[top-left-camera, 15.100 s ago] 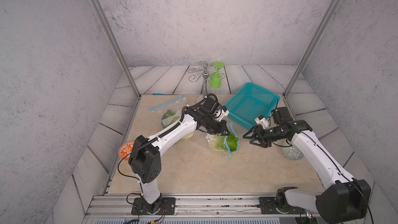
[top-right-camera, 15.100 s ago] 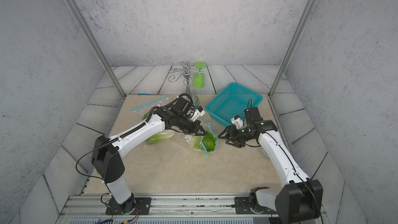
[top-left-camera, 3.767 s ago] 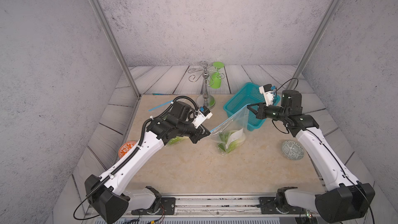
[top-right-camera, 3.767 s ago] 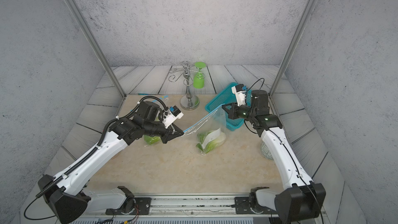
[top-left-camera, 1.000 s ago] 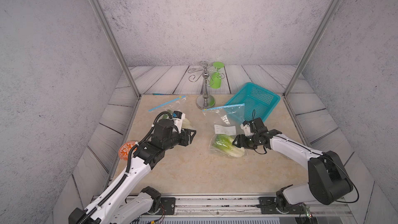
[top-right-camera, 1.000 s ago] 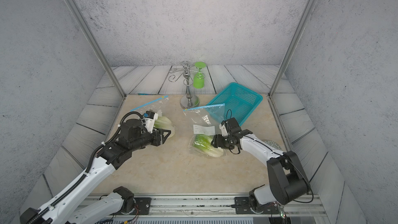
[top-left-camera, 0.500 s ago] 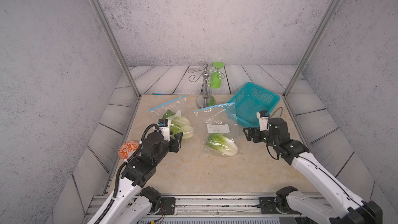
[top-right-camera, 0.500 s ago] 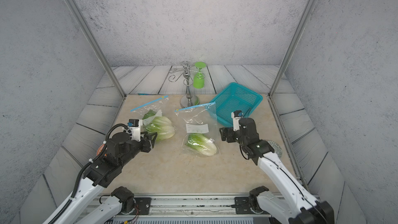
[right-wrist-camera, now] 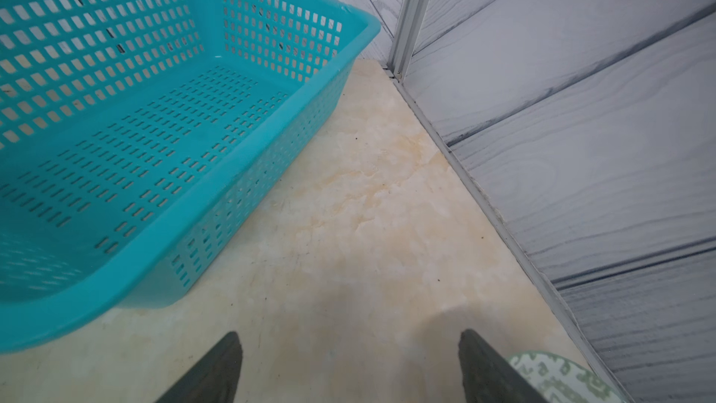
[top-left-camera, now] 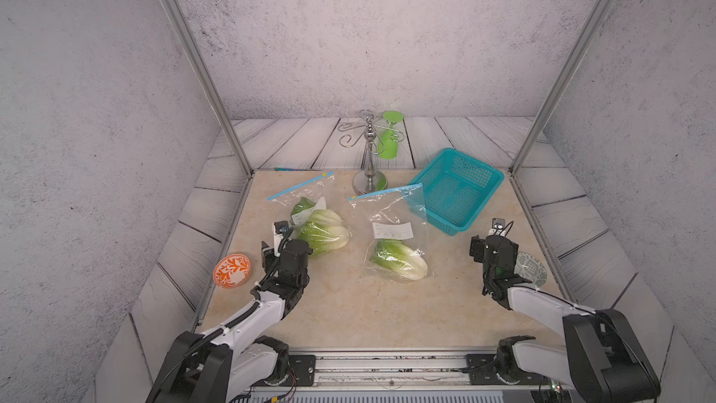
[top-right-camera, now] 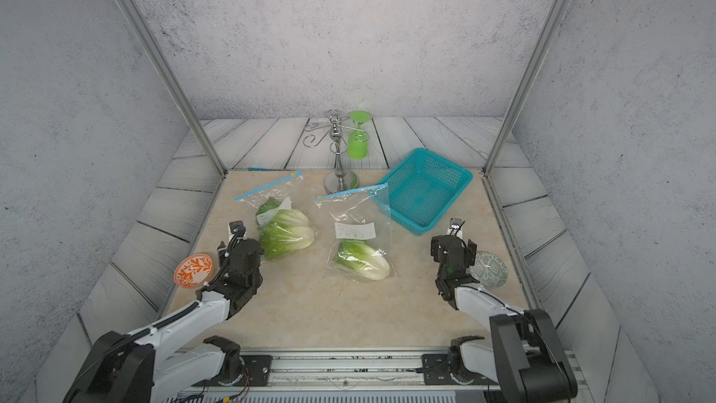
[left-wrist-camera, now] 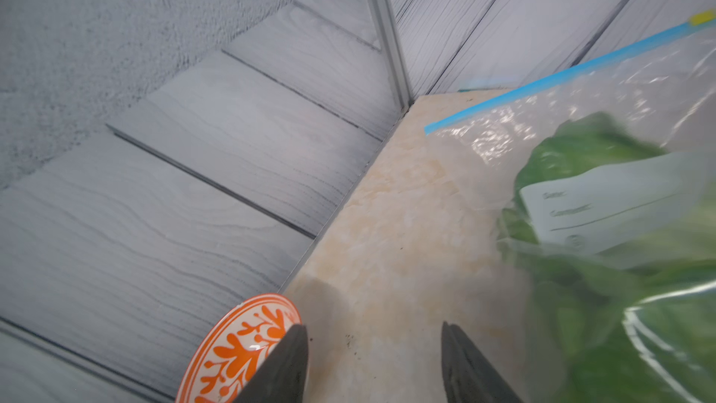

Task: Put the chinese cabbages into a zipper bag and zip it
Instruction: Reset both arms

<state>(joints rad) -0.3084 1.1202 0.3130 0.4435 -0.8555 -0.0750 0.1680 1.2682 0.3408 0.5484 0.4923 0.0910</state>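
Marbled beige tabletop (top-left-camera: 348, 312) bears crinkly cabbages (top-left-camera: 325, 236) in glossy clear bags (top-left-camera: 387, 211); both jaws released, empty.

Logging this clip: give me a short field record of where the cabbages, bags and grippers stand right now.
left bag: lies flat, at least two cabbage heads inside
right bag: lies flat, single cabbage inside
blue zip strips: look straight; sealed or not, cannot tell
left gripper: open, empty, beside left bag
right gripper: open, empty, near basket
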